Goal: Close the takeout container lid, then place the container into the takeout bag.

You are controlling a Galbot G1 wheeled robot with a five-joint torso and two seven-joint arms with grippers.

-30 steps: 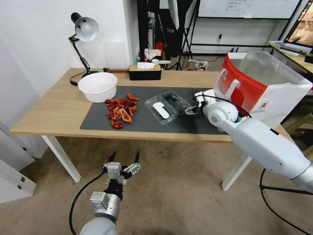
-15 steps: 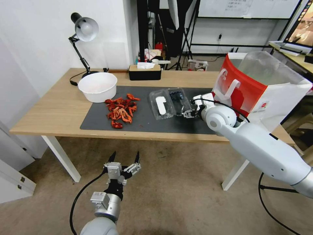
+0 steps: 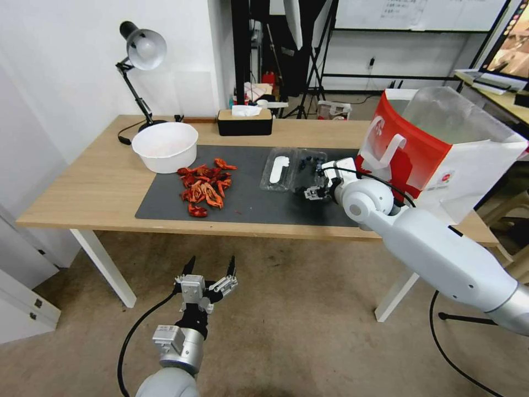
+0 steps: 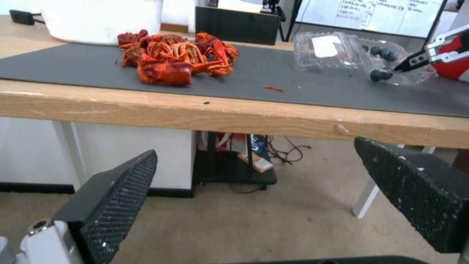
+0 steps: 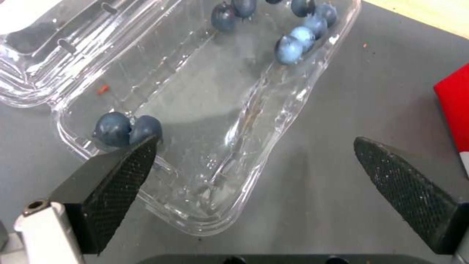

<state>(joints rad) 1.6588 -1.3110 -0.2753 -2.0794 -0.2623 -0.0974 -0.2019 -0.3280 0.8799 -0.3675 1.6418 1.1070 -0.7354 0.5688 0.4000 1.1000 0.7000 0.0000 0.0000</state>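
Right wrist view: right gripper [image 5: 254, 165], jaws spread wide, straddles the near corner of the takeout container [image 5: 210, 121], which lies flat open on the dark mat [image 3: 242, 204] beside the takeout bag [image 3: 435, 143]. Step judged: closing the lid [image 3: 276, 170], not yet folded; next move needs an edge lifted over the hinge. No legible writing. Left gripper [image 3: 210, 270], open, is held in front of the table's near edge.
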